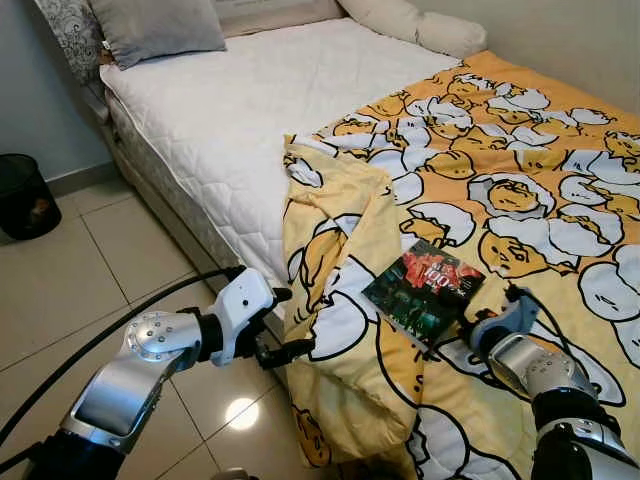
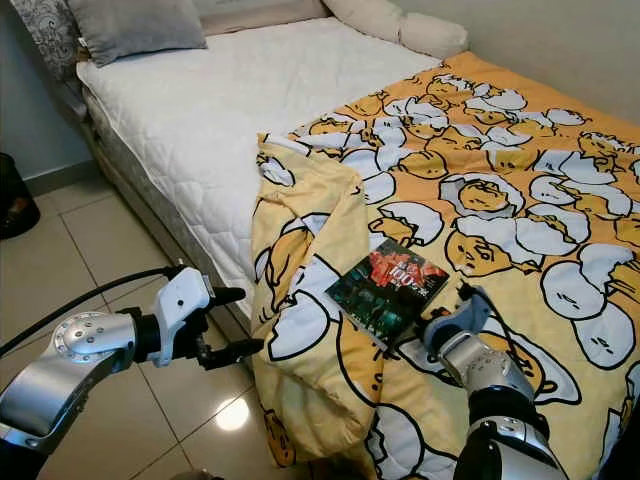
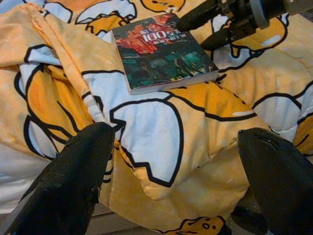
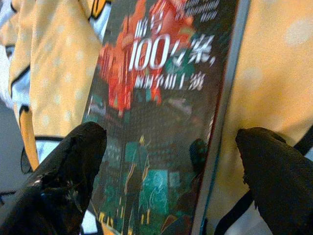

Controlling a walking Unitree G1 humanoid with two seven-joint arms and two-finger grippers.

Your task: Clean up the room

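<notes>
Your right hand [image 1: 468,333] sits low on the yellow egg-print blanket [image 1: 520,200], fingers spread, one over the cover and one past the near edge of the paperback book [image 1: 423,290]. You'll find that book lying flat on the blanket near the bed's edge, red and green cover up. Your left hand [image 1: 290,322] hovers over the tiled floor [image 1: 60,280] beside the bed [image 1: 230,110], fingers apart, gripping nothing. Grey pillow [image 1: 155,28] lies at the head.
</notes>
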